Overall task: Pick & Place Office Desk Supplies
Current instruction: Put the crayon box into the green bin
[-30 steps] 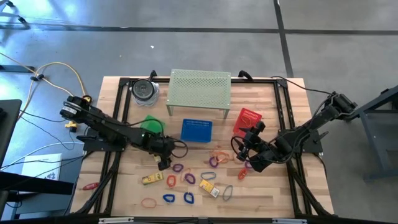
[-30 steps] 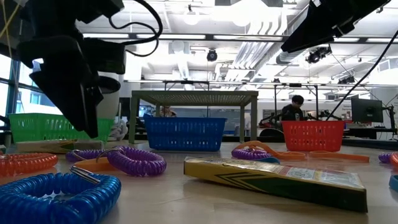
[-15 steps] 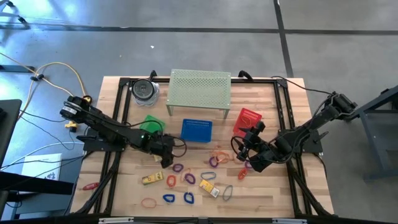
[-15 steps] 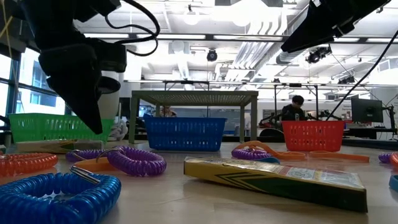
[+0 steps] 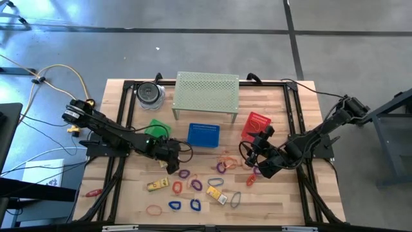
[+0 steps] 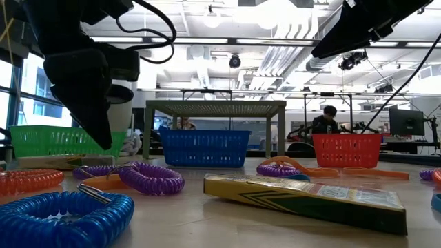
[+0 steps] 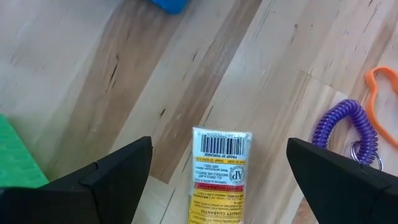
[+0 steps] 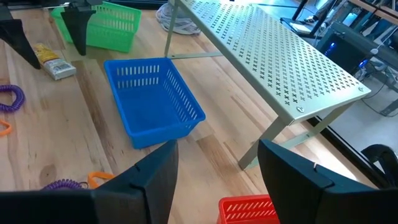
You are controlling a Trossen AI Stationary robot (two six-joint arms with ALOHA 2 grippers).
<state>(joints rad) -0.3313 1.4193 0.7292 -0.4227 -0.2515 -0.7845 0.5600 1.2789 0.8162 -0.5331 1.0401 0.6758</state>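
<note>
- Left gripper (image 7: 214, 180) open, clear wood between fingers around small yellow crayon box (image 7: 216, 174)
- Purple coiled loop (image 7: 341, 127) just beside one finger
- Green plastic basket (image 5: 156, 128) close behind

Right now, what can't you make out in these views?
- Yellow cardboard crayon box: its near end is cut off by the left wrist picture's edge.
- Red plastic mesh basket: mostly cut off by the right wrist picture's edge.
- Left pincer: only a dark silhouette in the low view.
</note>
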